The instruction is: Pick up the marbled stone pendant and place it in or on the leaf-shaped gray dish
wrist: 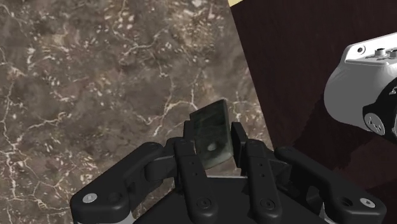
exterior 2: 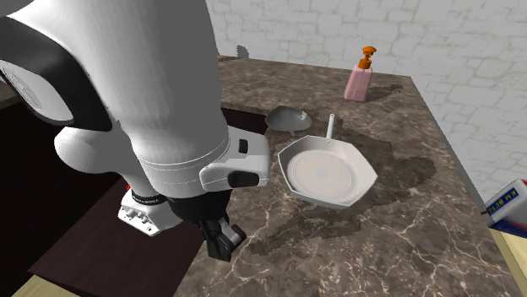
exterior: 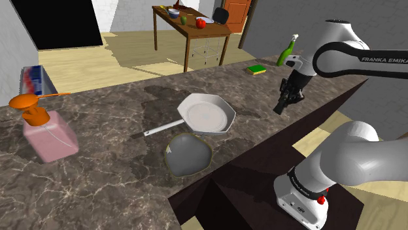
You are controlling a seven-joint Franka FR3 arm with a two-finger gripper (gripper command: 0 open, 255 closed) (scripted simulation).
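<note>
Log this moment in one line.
tool: shut on pendant | pendant: held above counter | dish: empty | next: carry to dish

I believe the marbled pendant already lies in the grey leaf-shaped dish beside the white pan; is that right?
Not quite: the wrist view shows the pendant clasped in the gripper, not lying in the grey leaf-shaped dish, which does sit beside the white pan.
</note>
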